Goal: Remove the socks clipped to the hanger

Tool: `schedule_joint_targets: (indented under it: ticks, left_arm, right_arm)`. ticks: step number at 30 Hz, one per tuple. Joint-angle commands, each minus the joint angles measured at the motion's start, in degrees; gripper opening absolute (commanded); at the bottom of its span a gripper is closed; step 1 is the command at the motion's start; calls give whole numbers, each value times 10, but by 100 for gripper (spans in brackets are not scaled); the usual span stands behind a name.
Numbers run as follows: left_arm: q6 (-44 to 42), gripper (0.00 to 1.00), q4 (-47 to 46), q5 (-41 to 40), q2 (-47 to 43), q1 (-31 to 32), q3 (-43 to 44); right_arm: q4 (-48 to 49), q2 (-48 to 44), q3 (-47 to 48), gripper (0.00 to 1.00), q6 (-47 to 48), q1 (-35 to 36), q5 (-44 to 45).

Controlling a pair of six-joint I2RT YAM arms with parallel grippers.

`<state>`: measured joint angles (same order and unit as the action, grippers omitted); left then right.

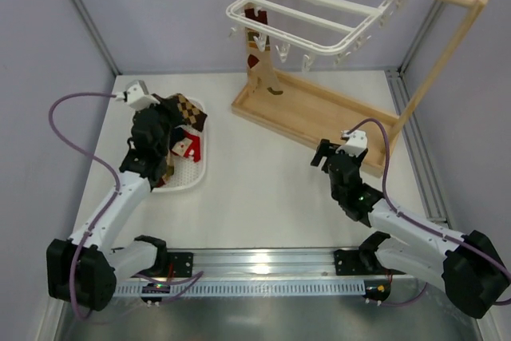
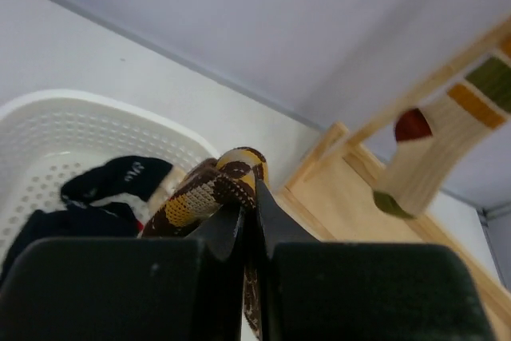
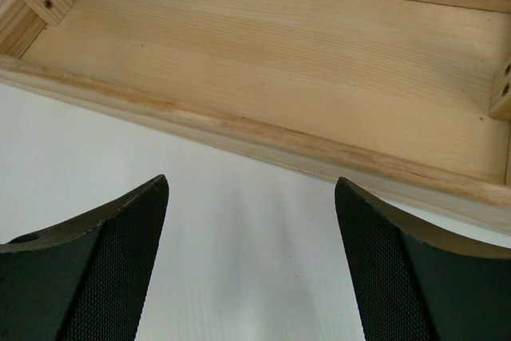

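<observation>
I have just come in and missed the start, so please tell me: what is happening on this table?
The left gripper is shut on a brown argyle sock and holds it over the white basket, where other socks already lie. The right gripper is open and empty, low over the table beside the wooden stand's base. On the white hanger, a cream striped sock is still clipped, so the job is not finished.

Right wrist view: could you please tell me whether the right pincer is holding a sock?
No, the right pincer stands wide open, with only the white table and the wooden stand base showing between its jaws.
</observation>
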<state>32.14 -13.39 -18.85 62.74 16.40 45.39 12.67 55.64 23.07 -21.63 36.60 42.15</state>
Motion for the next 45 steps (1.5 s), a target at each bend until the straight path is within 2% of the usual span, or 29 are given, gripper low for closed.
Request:
schedule_joint_targets:
  ticks: [1,5,21,22,23,25,33,40,45]
  left_arm:
    - [42,0,42,15,-16,-61,4]
    - [56,0,45,-7,-28,-107,-35]
    - [42,2,35,-7,-32,-98,-96]
    - [41,10,34,-6,-32,-97,-96]
    - [41,54,35,-7,-28,-96,-96]
    - [44,99,48,-25,-26,-92,-91]
    - [53,100,100,-107,-39,-72,-73]
    - [13,100,155,-129,-29,-18,-42]
    - [46,100,213,-106,-29,-9,-52]
  right_arm:
    - [39,-13,-17,85,-23,-8,-22]
    - [45,-14,-24,85,-22,-19,-37]
    - [49,-23,-33,85,-30,-28,-60]
    - [49,-24,-33,85,-30,-28,-60]
    - [49,-25,-33,85,-30,-28,-60]
    - [47,-26,-33,85,-30,-28,-59]
    - [47,-25,-34,86,-27,-30,-57]
    - [56,-11,-35,86,-30,-34,-61]
    - [60,-6,-34,86,-32,-35,-68]
